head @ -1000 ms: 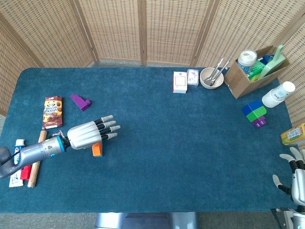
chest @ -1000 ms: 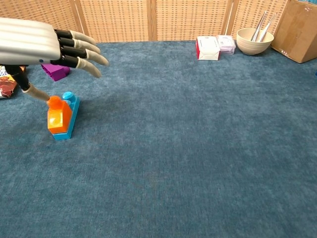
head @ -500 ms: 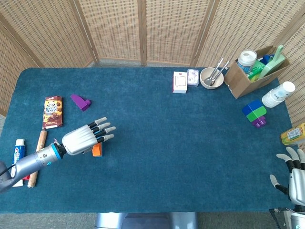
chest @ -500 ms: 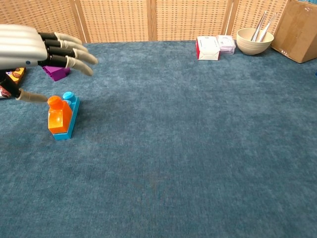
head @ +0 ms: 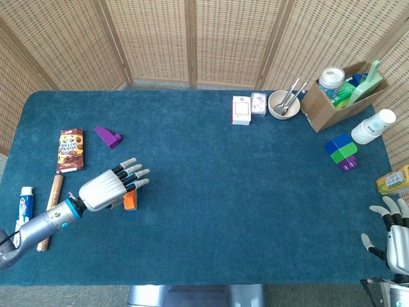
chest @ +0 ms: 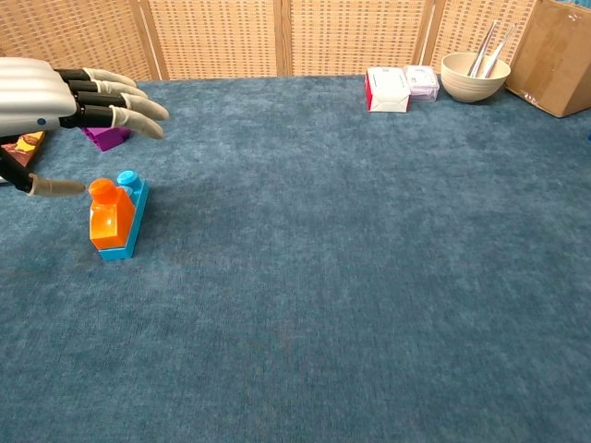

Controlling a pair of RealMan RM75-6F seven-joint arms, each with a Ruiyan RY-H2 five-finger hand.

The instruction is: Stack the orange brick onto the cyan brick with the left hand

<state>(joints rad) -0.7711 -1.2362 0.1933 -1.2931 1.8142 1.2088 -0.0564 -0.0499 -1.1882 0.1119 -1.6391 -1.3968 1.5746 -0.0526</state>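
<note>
The orange brick (chest: 111,218) sits on top of the cyan brick (chest: 135,215) on the blue cloth; in the head view the orange brick (head: 130,201) peeks out beside my left hand. My left hand (head: 110,185) hovers just left of the stack, fingers spread, holding nothing. In the chest view the left hand (chest: 65,92) is above and left of the bricks, its thumb close to the orange stud without gripping it. My right hand (head: 395,238) rests open at the lower right corner, far from the bricks.
A purple brick (head: 108,136), a snack pack (head: 70,150), a wooden stick (head: 50,208) and a tube (head: 24,206) lie on the left. White boxes (head: 241,109), a bowl (head: 284,104), a cardboard box (head: 339,96), a cup (head: 374,126) and stacked blue, green and purple bricks (head: 342,151) stand on the right.
My left hand has drawn back to the left and toward the table's near edge, away from the stacked bricks. The bricks and the right hand stayed put.
</note>
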